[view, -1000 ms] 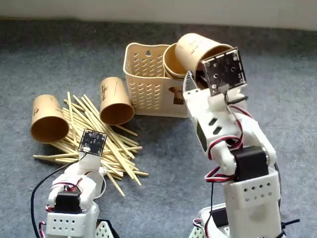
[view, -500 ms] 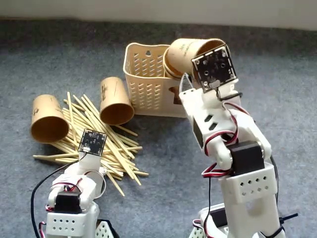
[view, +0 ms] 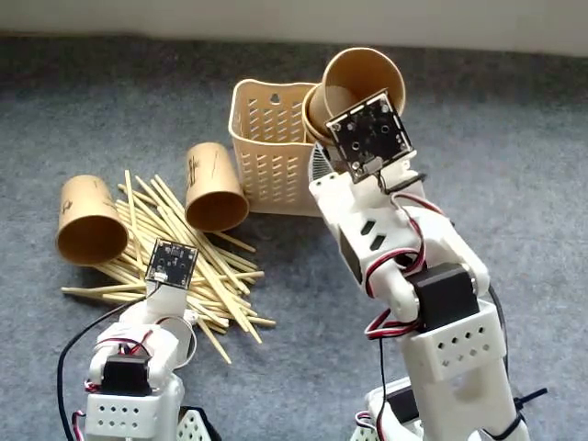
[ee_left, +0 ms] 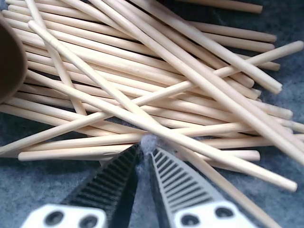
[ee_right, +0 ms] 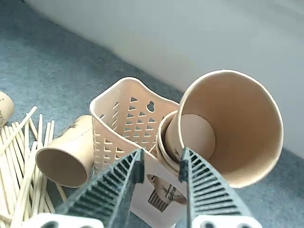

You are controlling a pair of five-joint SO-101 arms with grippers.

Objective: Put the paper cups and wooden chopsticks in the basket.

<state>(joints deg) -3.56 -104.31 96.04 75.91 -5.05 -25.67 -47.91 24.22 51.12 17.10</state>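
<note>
Right claw (ee_right: 162, 153): I'm letting go of a cup (ee_right: 237, 123) by its wall, I think. It's resting tilted over the basket (ee_right: 118, 111), right on the nested cup (view: 317, 108) inside.
Left claw (ee_left: 145, 149): sitting nearly closed on nothing, just over the chopsticks (ee_left: 156, 71).
Risk: I'm guessing that if I leave it this tilted, the cup is tipping off the nested rim and falling out.

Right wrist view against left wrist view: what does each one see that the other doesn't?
The right wrist view has the basket, a paper cup resting by the right gripper, and a second cup lying beside the basket. The left wrist view has the left gripper, jaws nearly together, low over the pile. Both have the wooden chopsticks on the grey carpet.
</note>
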